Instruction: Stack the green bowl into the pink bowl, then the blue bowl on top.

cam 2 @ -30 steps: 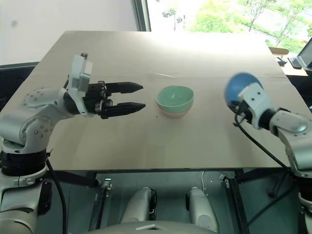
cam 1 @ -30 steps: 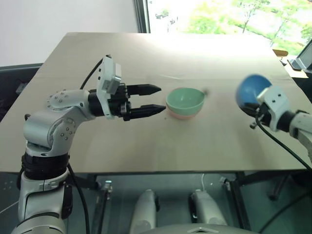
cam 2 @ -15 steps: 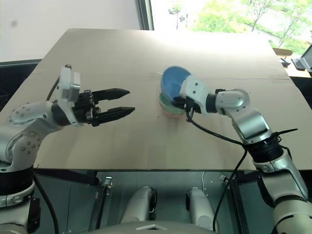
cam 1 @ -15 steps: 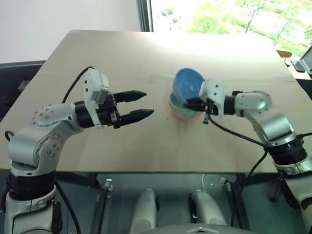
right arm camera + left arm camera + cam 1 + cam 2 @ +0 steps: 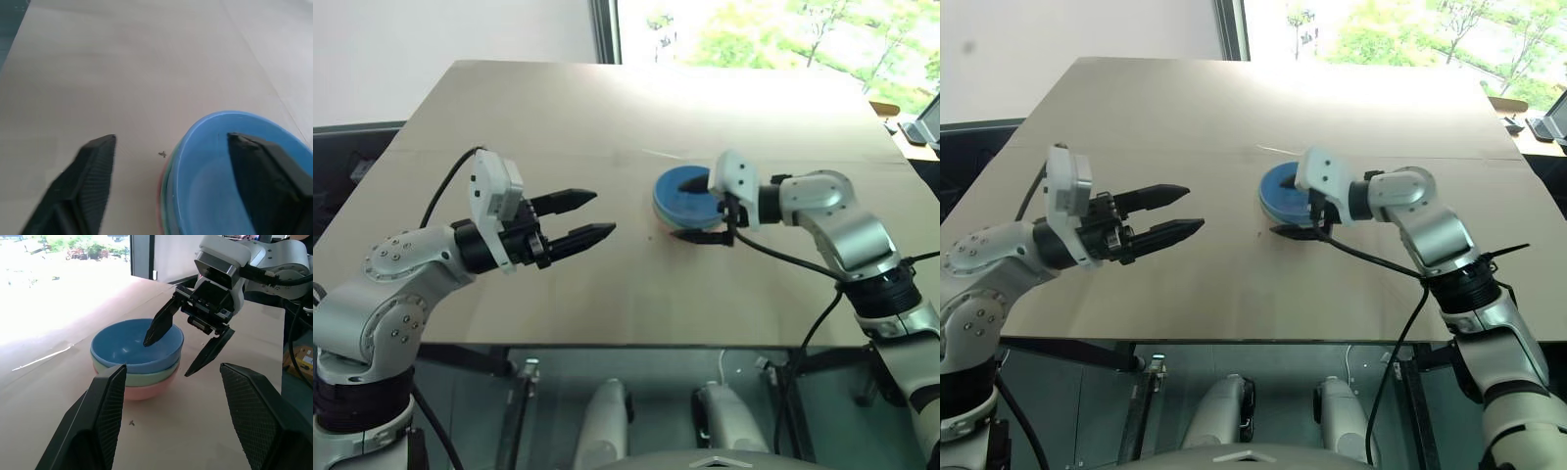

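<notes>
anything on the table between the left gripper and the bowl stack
Only bare table, apart from one tiny dark speck near the pink bowl at the stack's base, seen in the left wrist view. The left gripper hangs open, short of the stack.

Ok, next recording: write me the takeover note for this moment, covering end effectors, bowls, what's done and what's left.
Left end effector: open, empty, in the air left of the stack.
Right end effector: open, astride the near rim of the blue bowl, one finger inside, one outside.
Bowls: blue nested in the green bowl, green in the pink bowl, mid-table.
Done: all three stacked.
Left: probably just withdraw the right arm without nudging the stack.
</notes>
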Controlling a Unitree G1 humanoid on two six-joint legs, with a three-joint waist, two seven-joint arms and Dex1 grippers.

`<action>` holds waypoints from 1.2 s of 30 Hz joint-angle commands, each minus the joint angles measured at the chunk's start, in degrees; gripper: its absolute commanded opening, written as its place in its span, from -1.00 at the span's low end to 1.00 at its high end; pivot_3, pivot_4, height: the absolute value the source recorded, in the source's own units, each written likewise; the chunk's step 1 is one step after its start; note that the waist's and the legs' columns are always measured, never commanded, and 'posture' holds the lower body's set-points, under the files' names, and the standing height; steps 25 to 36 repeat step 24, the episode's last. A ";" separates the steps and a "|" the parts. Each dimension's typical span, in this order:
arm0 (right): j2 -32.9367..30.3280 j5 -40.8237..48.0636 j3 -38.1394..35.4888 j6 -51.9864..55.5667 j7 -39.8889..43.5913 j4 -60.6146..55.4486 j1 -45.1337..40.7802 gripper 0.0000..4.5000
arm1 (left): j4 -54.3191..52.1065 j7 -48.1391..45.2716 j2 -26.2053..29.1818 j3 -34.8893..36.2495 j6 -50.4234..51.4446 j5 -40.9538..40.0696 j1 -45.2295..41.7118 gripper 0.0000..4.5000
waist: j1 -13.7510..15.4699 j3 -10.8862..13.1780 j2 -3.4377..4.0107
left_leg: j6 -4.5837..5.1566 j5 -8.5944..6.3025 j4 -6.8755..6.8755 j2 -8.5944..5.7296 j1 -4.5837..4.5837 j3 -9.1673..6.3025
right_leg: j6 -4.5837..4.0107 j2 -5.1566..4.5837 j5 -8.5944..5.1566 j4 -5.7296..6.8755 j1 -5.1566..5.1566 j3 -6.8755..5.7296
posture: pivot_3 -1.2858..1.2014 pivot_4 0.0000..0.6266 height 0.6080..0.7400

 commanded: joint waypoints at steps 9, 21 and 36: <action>-7.71 7.47 -23.89 4.78 -7.76 -15.91 21.12 0.99 | -3.07 0.37 2.04 8.24 -5.50 2.30 8.81 0.44 | -0.06 0.00 -0.01 | 0.00 0.00 -0.06 0.00 0.03 0.04 | -0.02 -0.01 -0.02 -0.04 0.00 0.02 | 0.03 -0.52 1.00; -15.51 15.49 -40.30 7.23 -5.11 -22.53 40.33 0.99 | 0.14 -1.45 2.76 11.48 -4.89 0.47 14.76 0.44 | -0.53 -0.01 -0.01 | 0.00 0.00 -0.07 0.04 0.15 0.10 | -0.15 0.01 -0.10 -0.11 0.06 0.08 | 0.03 -0.52 1.00; -16.41 16.79 -41.39 8.57 -5.63 -24.33 41.20 0.99 | 0.62 -3.00 3.55 11.00 -5.25 1.15 15.68 0.44 | -0.39 -0.01 -0.02 | 0.00 0.00 -0.06 0.03 0.13 0.10 | -0.18 0.00 -0.12 -0.11 0.07 0.08 | 0.03 -0.52 1.00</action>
